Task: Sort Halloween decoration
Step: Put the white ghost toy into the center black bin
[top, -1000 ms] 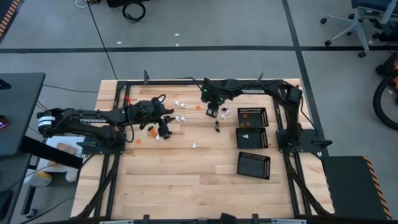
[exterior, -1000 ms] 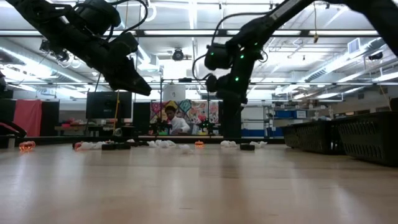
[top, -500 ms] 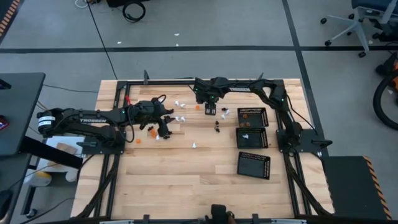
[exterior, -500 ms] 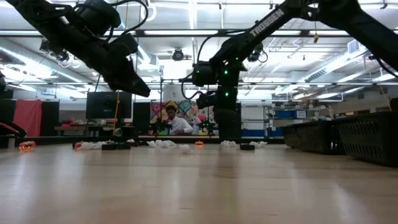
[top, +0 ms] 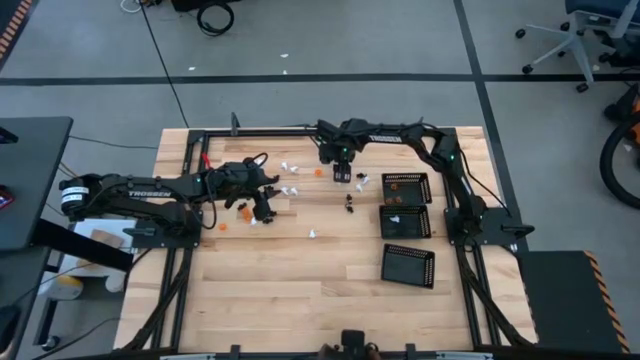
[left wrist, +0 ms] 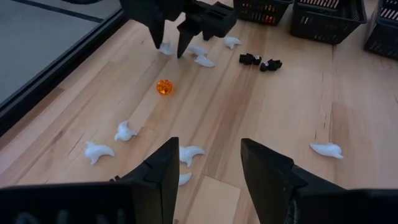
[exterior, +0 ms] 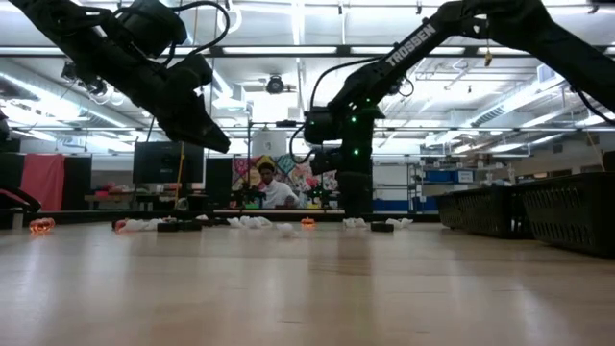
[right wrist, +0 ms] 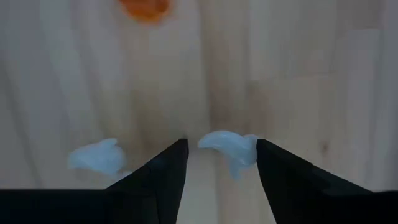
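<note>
The Halloween decoration lies scattered on the wooden table: tiny white pieces [top: 291, 189], orange ones [top: 244, 213] and black ones [top: 349, 203]. My right gripper [top: 340, 176] is open and points down near the far edge. Its wrist view shows a white piece [right wrist: 227, 147] lying on the wood between its fingers, close to one finger [right wrist: 273, 168], with another white piece [right wrist: 96, 155] and an orange one [right wrist: 144, 7] nearby. My left gripper [top: 262, 208] hangs open above the table left of centre, over white pieces [left wrist: 190, 153]. My right gripper comes from above with its fingers either side of the white piece [right wrist: 239, 148], which lies flat on the table. The piece's end sits right by one finger's inner side; I cannot tell whether they touch.
Three black perforated trays stand in a column on the table's right: the far one [top: 405, 187] holds orange pieces, the middle one [top: 405, 221] white, the near one [top: 408, 265]. A black frame [top: 270, 130] edges the table. Bare wood fills the near half. A person shows far behind [exterior: 274, 190].
My right gripper has come down a little toward the table and has settled over the white pieces there. The left arm has kept still.
</note>
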Controlling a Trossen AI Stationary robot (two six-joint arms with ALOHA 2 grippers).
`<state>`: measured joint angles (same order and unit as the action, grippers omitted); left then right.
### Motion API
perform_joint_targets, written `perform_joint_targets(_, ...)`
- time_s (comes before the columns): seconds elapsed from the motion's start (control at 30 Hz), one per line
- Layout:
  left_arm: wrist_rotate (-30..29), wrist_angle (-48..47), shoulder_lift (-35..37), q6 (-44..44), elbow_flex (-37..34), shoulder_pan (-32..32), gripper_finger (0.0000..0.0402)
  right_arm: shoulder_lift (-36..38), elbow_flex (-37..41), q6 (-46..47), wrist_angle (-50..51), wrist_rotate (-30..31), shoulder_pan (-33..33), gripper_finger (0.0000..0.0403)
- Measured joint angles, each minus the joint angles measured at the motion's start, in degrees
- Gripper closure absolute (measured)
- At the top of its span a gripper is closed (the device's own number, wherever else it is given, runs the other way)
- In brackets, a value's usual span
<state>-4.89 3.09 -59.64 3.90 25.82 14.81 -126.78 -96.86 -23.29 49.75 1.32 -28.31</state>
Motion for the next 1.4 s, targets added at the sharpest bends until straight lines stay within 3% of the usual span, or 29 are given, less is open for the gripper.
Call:
perform_joint_targets(0.4,0.0,-0.4,0.0,0.0,0.0,0.0,0.0244,0.6,0.3,-0.5,2.2,-2.5,5.7,0.0259)
perform_joint_targets(1.17,0.0,-3.1,0.0,0.0,0.0,0.0,0.0244,3.5,0.2,5.7,3.1,-0.5,10.4,0.0257)
perform_joint_targets(1.4,0.0,-4.1,0.0,0.5,0.0,0.0,0.0244,5.3,0.2,3.1,7.2,1.1,11.3,0.0256)
